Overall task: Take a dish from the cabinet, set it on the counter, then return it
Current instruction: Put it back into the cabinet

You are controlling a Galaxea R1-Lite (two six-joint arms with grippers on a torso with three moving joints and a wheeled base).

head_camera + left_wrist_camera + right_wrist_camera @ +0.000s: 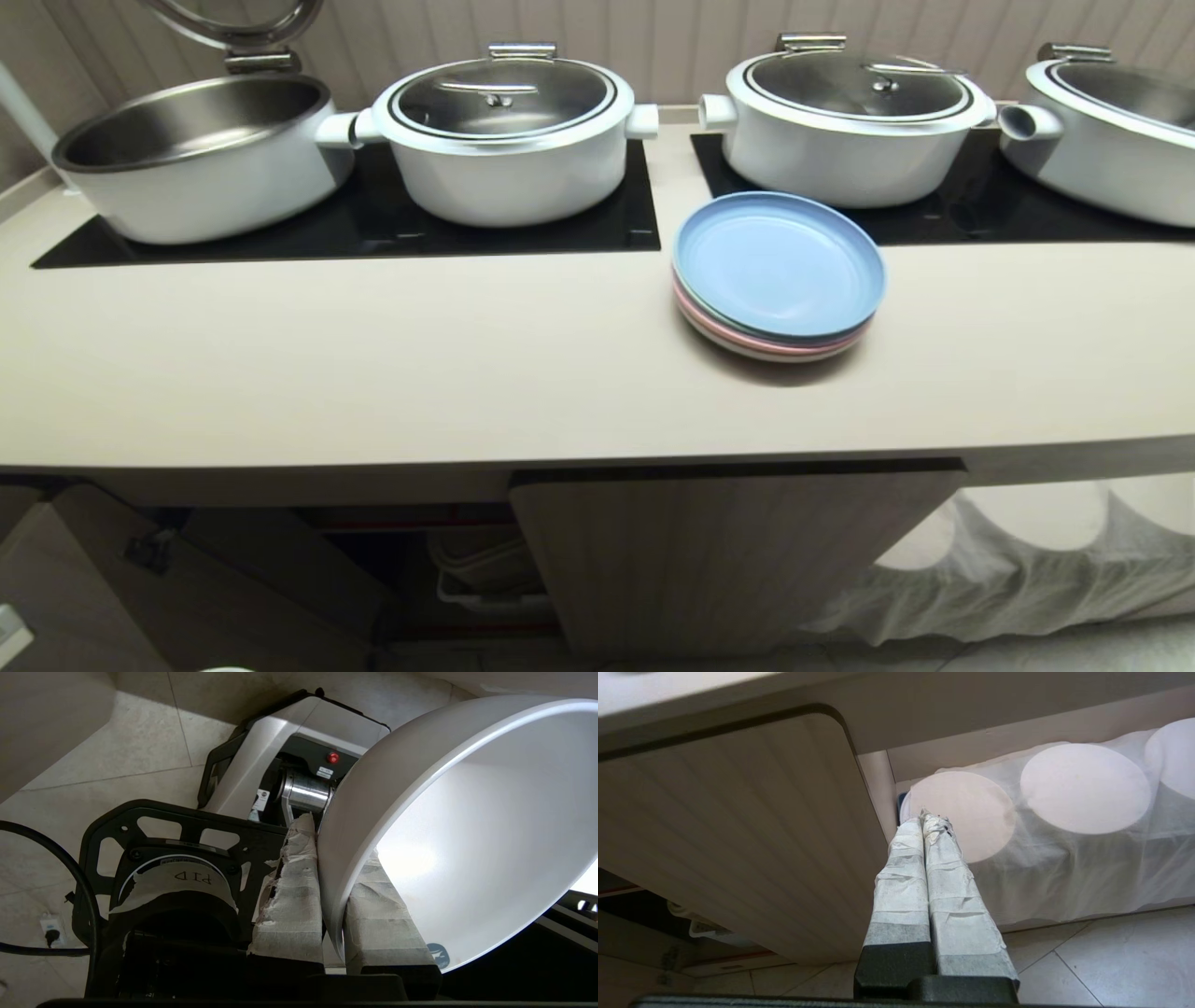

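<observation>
The dish (pixel 467 835), a plain white deep bowl, is held tilted on edge by my left gripper (pixel 334 844), which is shut on its rim with one taped finger outside the wall and one inside. It hangs low over the floor beside my own base (pixel 299 732). The beige counter (pixel 373 355) fills the head view, and neither arm shows there. Under it is the cabinet (pixel 728 560), its left door (pixel 187 597) swung open and its right door shut. My right gripper (pixel 927 819) is shut and empty, parked low in front of the shut fluted door (pixel 738 835).
Several white pots (pixel 504 140) stand on black hob panels (pixel 373 224) at the back of the counter. A stack of flat plates, blue on top (pixel 780 271), lies right of centre. White plastic bins show inside the open cabinet. A white cloth (pixel 1083 858) covers the space right of the cabinet.
</observation>
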